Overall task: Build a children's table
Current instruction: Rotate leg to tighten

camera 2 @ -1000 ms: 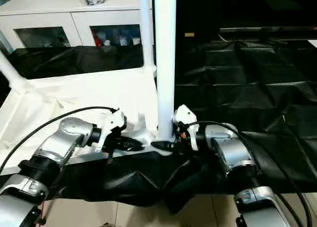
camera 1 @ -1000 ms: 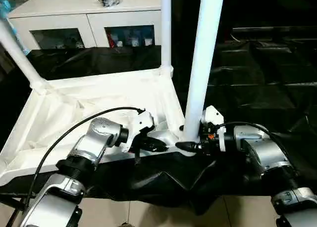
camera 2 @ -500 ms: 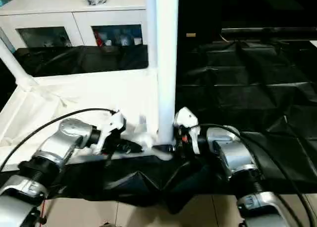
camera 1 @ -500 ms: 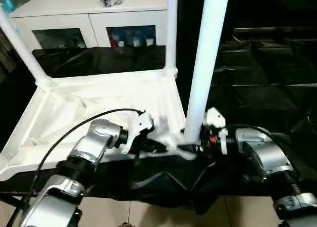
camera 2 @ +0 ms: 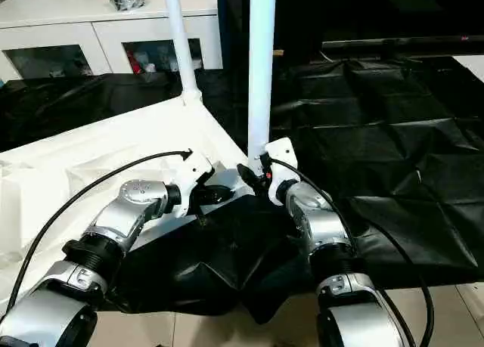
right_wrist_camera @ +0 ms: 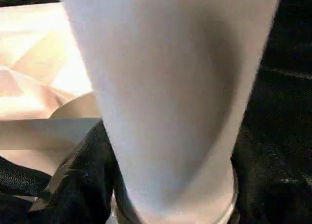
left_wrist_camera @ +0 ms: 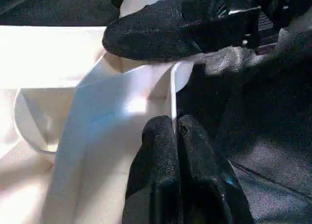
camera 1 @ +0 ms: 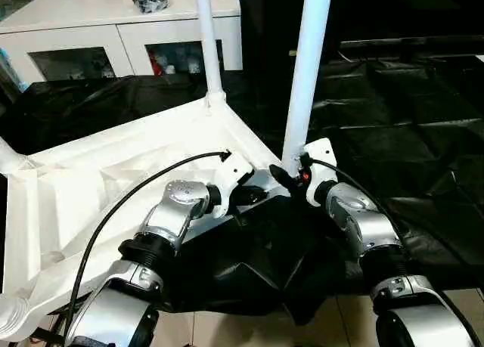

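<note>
Upturned white plastic ribbed tabletop (camera 1: 113,173) lay on black-draped work table (camera 1: 393,113), 3 white tubular legs visible. Left gripper (left_wrist_camera: 174,129) pinched tabletop's rim; right gripper (camera 1: 291,171) clamped near leg (camera 1: 306,67) at its base. Risk: leg not fully seated, could tip once released.

Indoor robot test room or lab, work table draped in black sheeting (camera 1: 393,113), white glass-door cabinet (camera 1: 121,37) behind, pale tiled floor (camera 2: 423,302)
</note>
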Controlling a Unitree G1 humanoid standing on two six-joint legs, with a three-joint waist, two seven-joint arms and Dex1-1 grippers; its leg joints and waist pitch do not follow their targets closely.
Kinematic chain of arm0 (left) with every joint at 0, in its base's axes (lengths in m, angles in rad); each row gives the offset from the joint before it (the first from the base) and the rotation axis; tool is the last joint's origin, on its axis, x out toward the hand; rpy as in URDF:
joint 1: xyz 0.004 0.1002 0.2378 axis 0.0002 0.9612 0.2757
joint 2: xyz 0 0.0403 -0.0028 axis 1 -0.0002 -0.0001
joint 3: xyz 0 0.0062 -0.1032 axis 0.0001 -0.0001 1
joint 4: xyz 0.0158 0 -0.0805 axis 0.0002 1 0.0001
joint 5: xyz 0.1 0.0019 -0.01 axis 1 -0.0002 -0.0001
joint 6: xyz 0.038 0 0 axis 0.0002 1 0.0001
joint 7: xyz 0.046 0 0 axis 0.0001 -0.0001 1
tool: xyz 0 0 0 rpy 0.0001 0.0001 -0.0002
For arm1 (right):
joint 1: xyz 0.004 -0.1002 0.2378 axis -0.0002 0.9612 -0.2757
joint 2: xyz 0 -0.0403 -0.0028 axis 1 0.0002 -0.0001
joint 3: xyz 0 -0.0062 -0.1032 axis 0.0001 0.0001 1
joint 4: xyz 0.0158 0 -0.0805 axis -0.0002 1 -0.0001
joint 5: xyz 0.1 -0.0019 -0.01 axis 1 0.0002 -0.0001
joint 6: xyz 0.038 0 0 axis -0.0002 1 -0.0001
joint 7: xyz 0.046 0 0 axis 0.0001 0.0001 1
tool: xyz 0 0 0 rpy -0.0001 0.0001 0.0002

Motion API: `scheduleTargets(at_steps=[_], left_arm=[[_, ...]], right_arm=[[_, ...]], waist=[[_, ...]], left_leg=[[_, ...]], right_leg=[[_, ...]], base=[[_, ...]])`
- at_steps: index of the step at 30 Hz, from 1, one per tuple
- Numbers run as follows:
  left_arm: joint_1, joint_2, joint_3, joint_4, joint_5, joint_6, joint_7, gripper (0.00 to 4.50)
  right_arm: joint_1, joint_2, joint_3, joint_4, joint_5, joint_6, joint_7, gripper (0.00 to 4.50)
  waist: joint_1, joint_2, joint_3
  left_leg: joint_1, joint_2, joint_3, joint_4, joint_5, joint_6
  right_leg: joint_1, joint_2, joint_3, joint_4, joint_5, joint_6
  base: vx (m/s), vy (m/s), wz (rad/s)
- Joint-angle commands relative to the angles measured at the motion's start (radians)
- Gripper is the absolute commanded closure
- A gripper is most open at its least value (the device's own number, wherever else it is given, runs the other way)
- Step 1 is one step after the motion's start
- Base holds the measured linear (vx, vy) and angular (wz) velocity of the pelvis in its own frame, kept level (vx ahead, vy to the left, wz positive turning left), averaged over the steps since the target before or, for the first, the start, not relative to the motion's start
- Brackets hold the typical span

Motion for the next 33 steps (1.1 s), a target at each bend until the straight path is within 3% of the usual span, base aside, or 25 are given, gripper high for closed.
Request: scheduleTargets(at_steps=[1, 8, 10, 13, 19, 28, 33], left_arm=[[-0.003, -0.032, -0.059, -0.024, -0.007, -0.049, -0.058, 4.5], [0.02, 0.001, -0.067, -0.063, -0.028, -0.04, -0.146, 4.5], [0.038, 0.047, -0.086, -0.098, -0.054, -0.057, -0.277, 4.5], [0.042, 0.078, -0.098, -0.111, -0.06, -0.062, -0.339, 4.5], [0.044, 0.133, -0.103, -0.121, -0.061, -0.067, -0.43, 4.5], [0.054, 0.161, -0.104, -0.132, -0.066, -0.065, -0.453, 4.5], [0.057, 0.148, -0.093, -0.128, -0.063, -0.062, -0.425, 4.5]], right_arm=[[-0.005, 0.043, 0.083, 0.033, -0.022, -0.011, 0.067, 1.05], [0.016, -0.042, 0.119, -0.033, -0.002, -0.059, 0.265, 1.05], [0.058, -0.126, 0.172, -0.141, 0.027, -0.06, 0.483, 1.05], [0.087, -0.185, 0.212, -0.195, 0.038, -0.048, 0.613, 1.05], [0.106, -0.239, 0.231, -0.246, 0.079, 0.006, 0.766, 1.05], [0.126, -0.235, 0.246, -0.295, 0.096, 0.062, 0.788, 1.69], [0.143, -0.226, 0.245, -0.323, 0.103, 0.082, 0.784, 1.81]], waist=[[0.002, -0.009, -0.062], [0.009, -0.009, -0.065], [0.017, -0.012, -0.065], [0.024, -0.013, -0.064], [0.034, -0.011, -0.059], [0.035, -0.011, -0.062], [0.036, -0.011, -0.061]], left_leg=[[0.002, 0.009, 0.002, -0.058, -0.236, 0.066], [-0.001, 0.012, 0.004, -0.053, -0.205, 0.095], [0.002, 0.014, 0.005, -0.051, -0.205, 0.109], [0.001, 0.016, 0.007, -0.051, -0.208, 0.126], [0.008, 0.02, 0.003, -0.06, -0.271, 0.084], [0.004, 0.017, 0.003, -0.058, -0.233, 0.077], [0.005, 0.017, 0.003, -0.058, -0.239, 0.075]], right_leg=[[0.054, -0.04, 0.027, -0.073, -0.256, -0.218], [0.06, -0.039, 0.027, -0.06, -0.152, -0.253], [0.063, -0.038, 0.026, -0.061, -0.153, -0.255], [0.06, -0.038, 0.026, -0.06, -0.152, -0.263], [0.054, -0.041, 0.029, -0.069, -0.276, -0.233], [0.055, -0.04, 0.03, -0.064, -0.232, -0.237], [0.055, -0.04, 0.03, -0.066, -0.248, -0.229]], base=[[0.0, 0.0, 0.0], [0.0, 0.0, 0.0], [0.0, 0.0, 0.0], [0.0, 0.0, 0.0], [0.0, 0.0, 0.0], [0.0, 0.0, 0.0], [0.0, 0.0, 0.0]])
